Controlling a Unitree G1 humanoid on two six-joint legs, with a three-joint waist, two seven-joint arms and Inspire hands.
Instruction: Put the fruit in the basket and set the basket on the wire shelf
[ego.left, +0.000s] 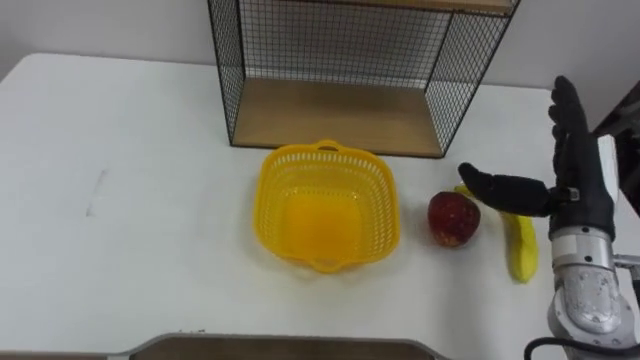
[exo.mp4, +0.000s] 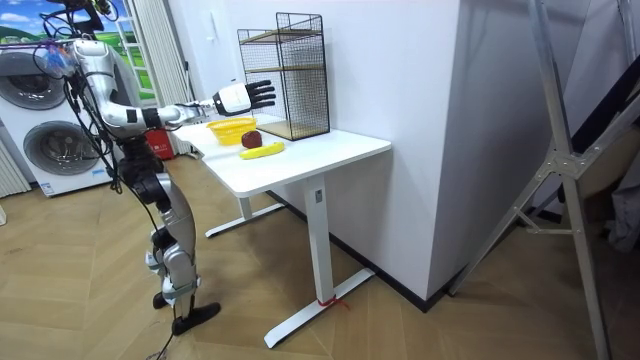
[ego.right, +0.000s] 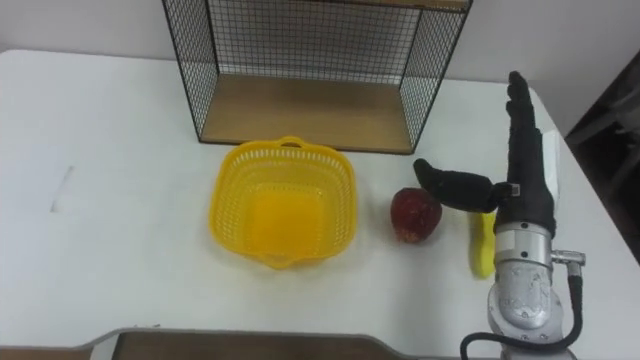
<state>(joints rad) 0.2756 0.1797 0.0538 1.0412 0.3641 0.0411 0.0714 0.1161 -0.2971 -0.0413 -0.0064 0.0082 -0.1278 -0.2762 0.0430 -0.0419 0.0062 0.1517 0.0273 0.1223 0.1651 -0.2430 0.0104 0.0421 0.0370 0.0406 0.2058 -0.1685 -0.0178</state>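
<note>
An empty yellow plastic basket (ego.left: 325, 206) (ego.right: 283, 200) sits on the white table (ego.left: 120, 200), in front of the black wire shelf (ego.left: 340, 70) with its wooden floor. To the basket's right lies a red apple (ego.left: 453, 218) (ego.right: 415, 213), and right of that a yellow banana (ego.left: 521, 247) (ego.right: 482, 245), partly hidden by my arm. My right hand (ego.left: 575, 150) (ego.right: 525, 150) hovers open above the banana, fingers straight and pointing away, thumb stretched left over the apple's far side. In the room view the hand (exo.mp4: 243, 96) is raised above the table by the fruit.
The wire shelf (exo.mp4: 286, 75) stands at the table's far side against the wall. A washing machine (exo.mp4: 45, 140) stands behind the robot, which stands at the table's long front side. The table's left half is bare.
</note>
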